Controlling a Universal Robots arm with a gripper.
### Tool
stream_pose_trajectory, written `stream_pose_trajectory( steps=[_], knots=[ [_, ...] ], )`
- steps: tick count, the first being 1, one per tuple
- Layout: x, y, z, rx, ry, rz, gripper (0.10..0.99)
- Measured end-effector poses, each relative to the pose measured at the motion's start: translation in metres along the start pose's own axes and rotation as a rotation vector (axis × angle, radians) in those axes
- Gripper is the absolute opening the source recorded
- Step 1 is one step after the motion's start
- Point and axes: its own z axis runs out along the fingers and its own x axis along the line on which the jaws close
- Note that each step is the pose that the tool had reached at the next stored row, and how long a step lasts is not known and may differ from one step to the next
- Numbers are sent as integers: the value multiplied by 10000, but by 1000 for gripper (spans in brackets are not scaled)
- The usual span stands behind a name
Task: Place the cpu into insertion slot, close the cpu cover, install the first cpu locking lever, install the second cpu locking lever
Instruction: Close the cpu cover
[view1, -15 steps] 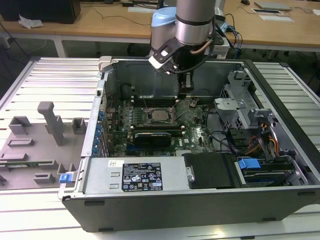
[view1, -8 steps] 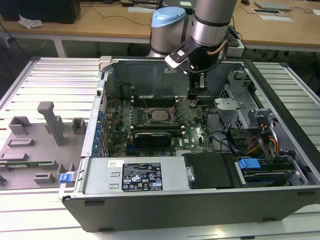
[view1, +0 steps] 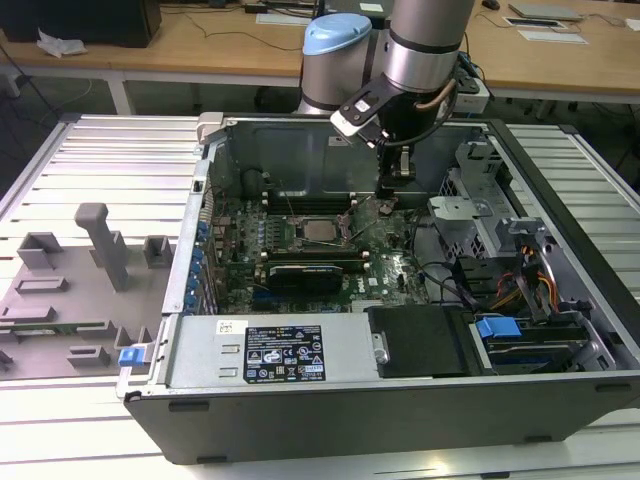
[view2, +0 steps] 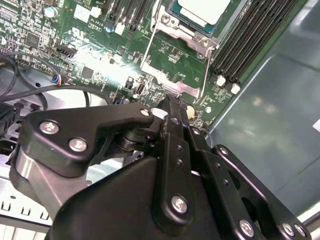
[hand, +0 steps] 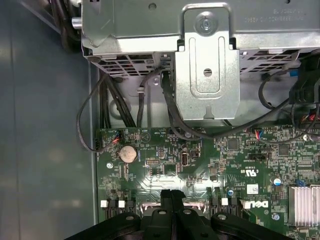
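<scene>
Plainly finds one cpu (view1: 320, 229) seated in the single insertion slot (view1: 297, 230), with one cpu cover (view2: 187, 32) standing open beside it. Finds one gripper (view1: 390, 190) down inside the case (view1: 400, 420), just beside the slot on the exterior view's right, its two fingers (hand: 166, 197) pressed together, nothing seen between them. Counts one coin cell (hand: 128, 153) on the motherboard (hand: 240, 165).

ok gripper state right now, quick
Gripper: shut, with nothing visible in its grip.
</scene>
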Motion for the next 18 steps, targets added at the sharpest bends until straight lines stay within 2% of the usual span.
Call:
stream_pose_trajectory(
  steps=[6, 12, 18],
  knots=[
    [0, 29, 25, 0, 1, -42, 106],
    [-2, 31, 69, -64, 3, -185, 106],
    [-4, 55, 137, -89, 3, -257, 106]
  ],
)
